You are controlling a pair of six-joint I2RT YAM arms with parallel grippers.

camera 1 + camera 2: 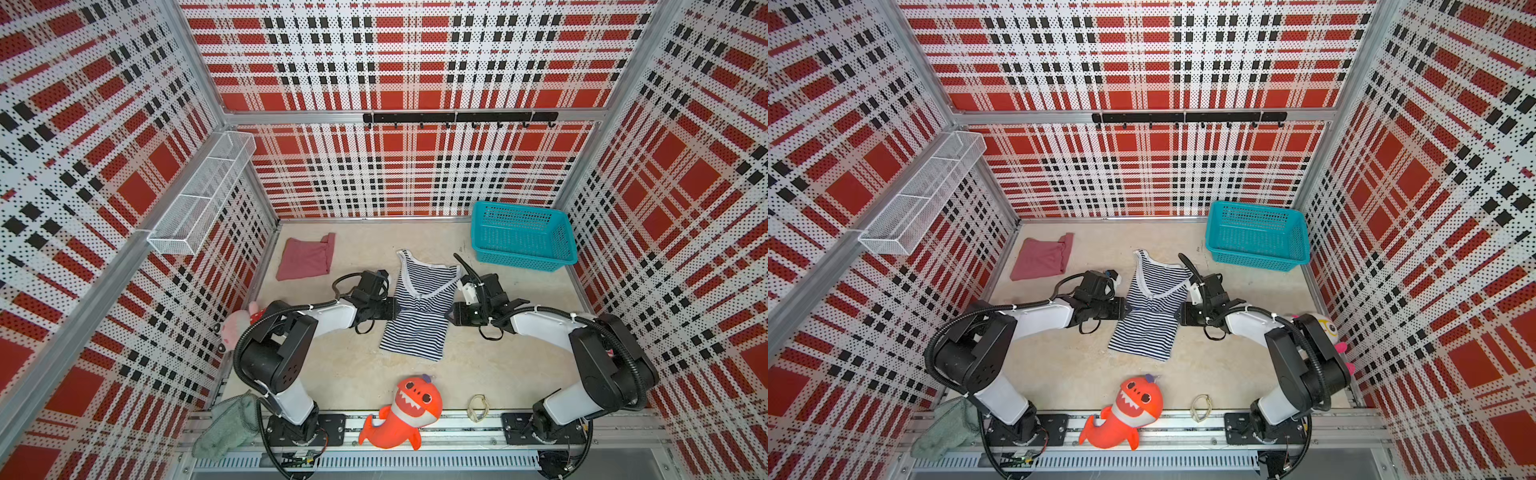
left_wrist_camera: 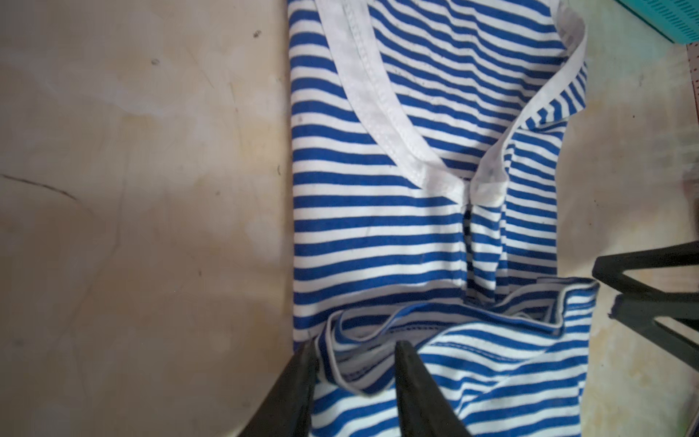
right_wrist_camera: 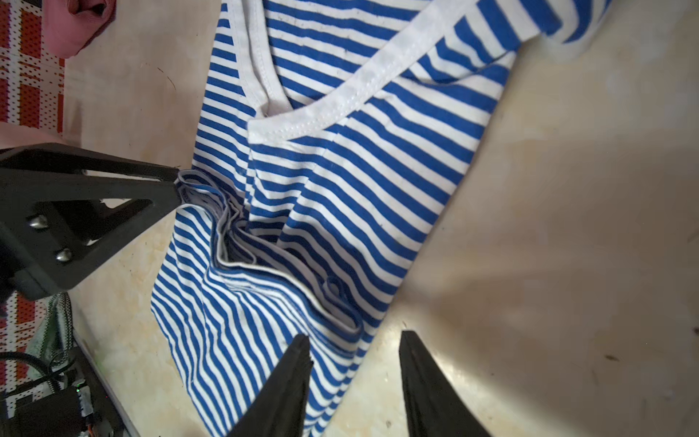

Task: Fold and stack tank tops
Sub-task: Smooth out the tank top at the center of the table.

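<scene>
The striped tank top lies in the middle of the desk, its hem folded up, and the left pincer stands open around that hem. The right pincer stands parted at the opposite edge, holding nothing. The rose tank top lies far left.

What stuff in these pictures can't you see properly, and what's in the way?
Pink plush toy: in a top view, the left arm covers most of it.
White-faced plush toy: in a top view, hidden behind the right arm.
Small loop by the front rail: too small to identify.
Rose tank top: right wrist view, cut off by the picture's edge.
</scene>
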